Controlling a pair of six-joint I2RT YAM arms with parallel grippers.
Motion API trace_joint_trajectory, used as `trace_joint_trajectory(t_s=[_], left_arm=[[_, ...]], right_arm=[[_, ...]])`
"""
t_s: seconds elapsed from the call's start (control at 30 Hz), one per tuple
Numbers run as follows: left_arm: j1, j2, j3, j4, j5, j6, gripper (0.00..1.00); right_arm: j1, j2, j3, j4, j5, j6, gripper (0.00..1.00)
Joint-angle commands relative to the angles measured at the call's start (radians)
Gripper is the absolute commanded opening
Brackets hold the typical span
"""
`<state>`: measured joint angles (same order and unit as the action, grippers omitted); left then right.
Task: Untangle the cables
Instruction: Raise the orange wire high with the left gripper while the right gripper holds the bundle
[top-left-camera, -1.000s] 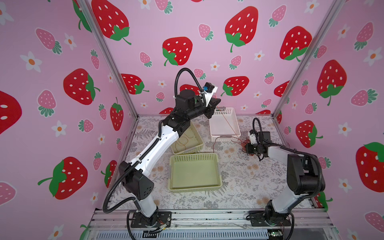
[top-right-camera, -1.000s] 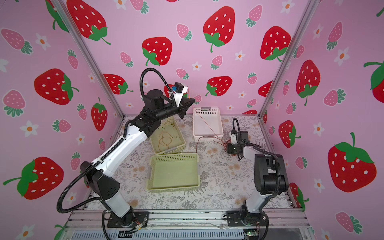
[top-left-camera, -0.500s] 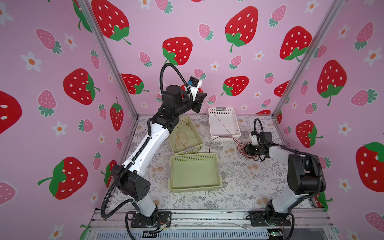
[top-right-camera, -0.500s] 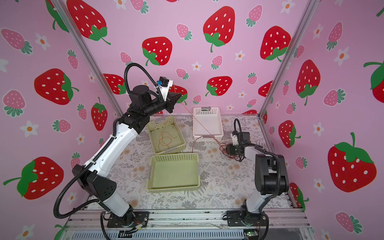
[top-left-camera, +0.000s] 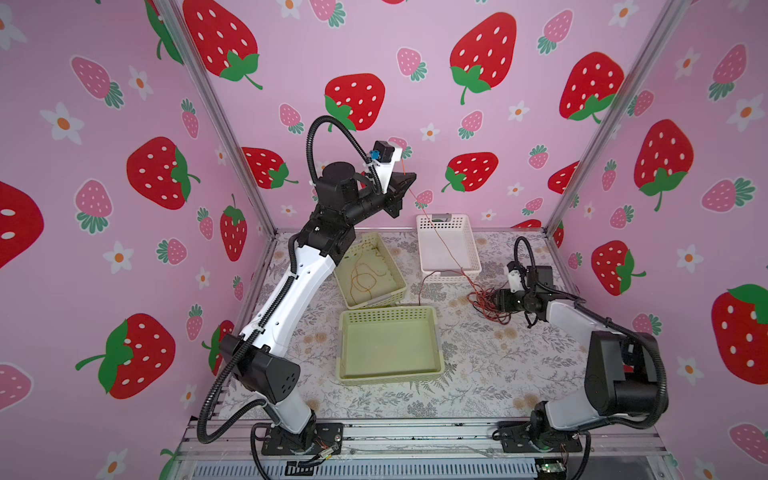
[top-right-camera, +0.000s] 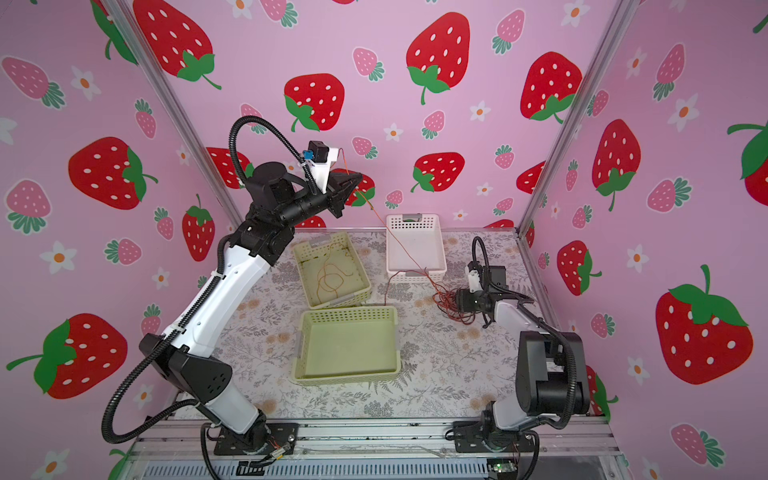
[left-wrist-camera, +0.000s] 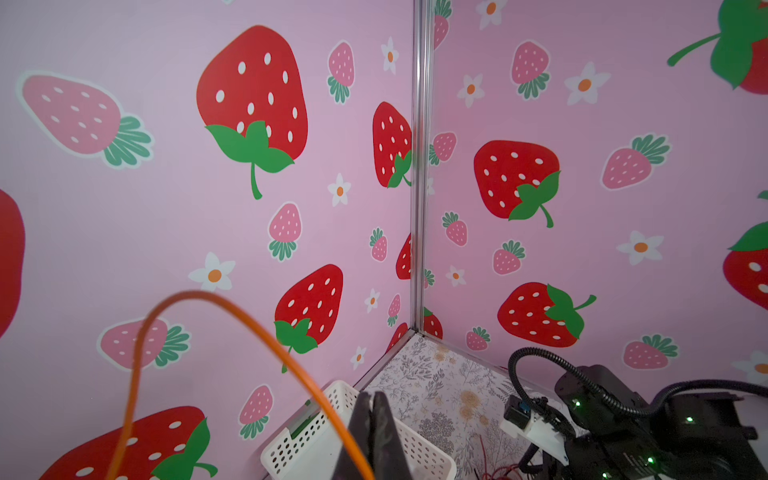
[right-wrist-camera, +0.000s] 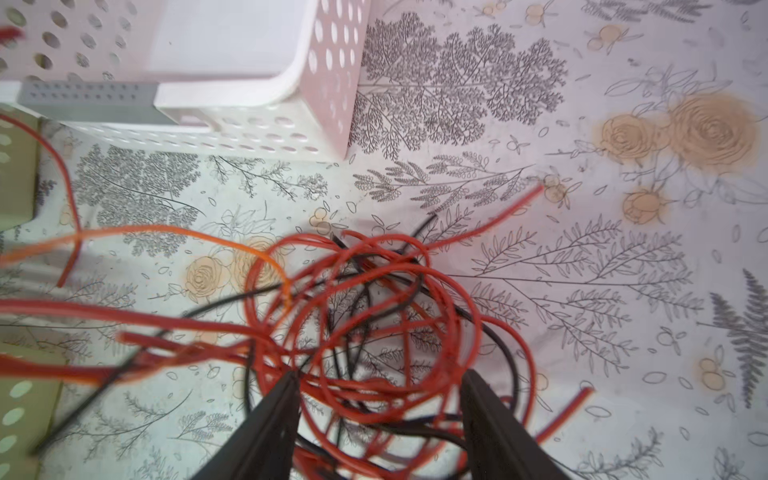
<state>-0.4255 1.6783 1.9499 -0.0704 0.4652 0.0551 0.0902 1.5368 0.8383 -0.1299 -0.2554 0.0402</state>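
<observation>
Left hand (top-left-camera: 410, 179) has swung back, pinching orange cable (top-left-camera: 436, 232) taut; right hand (right-wrist-camera: 380, 374), now spread, lets tangle (right-wrist-camera: 374, 299) drag.

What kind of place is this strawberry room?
Probably a robot practice booth: left arm and right arm bolted to a metal rail, strawberry walls around one table, tangled cables to sort.

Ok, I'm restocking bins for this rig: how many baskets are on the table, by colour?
Green baskets: 2 (far, near)
White basket: 1
Total: 3
</observation>
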Motion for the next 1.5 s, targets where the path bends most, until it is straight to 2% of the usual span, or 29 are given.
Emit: trace_joint_trajectory(t_s=[0.0, 0.23, 0.47, 0.73, 0.87, 1.07, 1.13, 1.23, 1.3, 1.33, 1.47], left_arm=[[-0.001, 0.016, 0.068, 0.027, 0.036, -0.006, 0.0], [-0.012, 0.029, 0.069, 0.023, 0.079, -0.009, 0.0], [-0.03, 0.035, 0.07, 0.032, 0.131, -0.007, 0.0], [-0.051, 0.06, 0.107, 0.019, 0.151, 0.001, 0.0], [-0.058, 0.068, 0.127, 0.019, 0.147, 0.002, 0.0], [-0.068, 0.089, 0.185, 0.011, 0.136, 0.006, 0.0], [-0.07, 0.095, 0.201, 0.0, 0.131, 0.014, 0.0], [-0.07, 0.092, 0.204, -0.007, 0.125, 0.023, 0.0], [-0.07, 0.089, 0.201, -0.014, 0.124, 0.029, 0.0], [-0.07, 0.087, 0.198, -0.015, 0.122, 0.032, 0.0], [-0.07, 0.078, 0.193, -0.019, 0.115, 0.041, 0.0]], right_arm=[[0.046, 0.047, 0.016, -0.026, -0.007, -0.063, 0.63], [0.118, 0.056, 0.042, 0.048, -0.053, -0.1, 0.64], [0.188, 0.066, 0.092, 0.089, -0.195, -0.187, 0.61], [0.236, 0.122, 0.141, 0.088, -0.304, -0.229, 0.59], [0.243, 0.117, 0.127, 0.072, -0.23, -0.219, 0.6], [0.244, 0.192, 0.128, -0.025, -0.147, -0.238, 0.69], [0.255, 0.233, 0.151, -0.065, -0.084, -0.232, 0.76], [0.266, 0.268, 0.173, -0.083, 0.0, -0.215, 0.8], [0.269, 0.28, 0.173, -0.07, 0.041, -0.195, 0.95], [0.272, 0.292, 0.178, -0.074, 0.058, -0.196, 0.99], [0.292, 0.355, 0.195, -0.078, 0.142, -0.2, 1.0]])
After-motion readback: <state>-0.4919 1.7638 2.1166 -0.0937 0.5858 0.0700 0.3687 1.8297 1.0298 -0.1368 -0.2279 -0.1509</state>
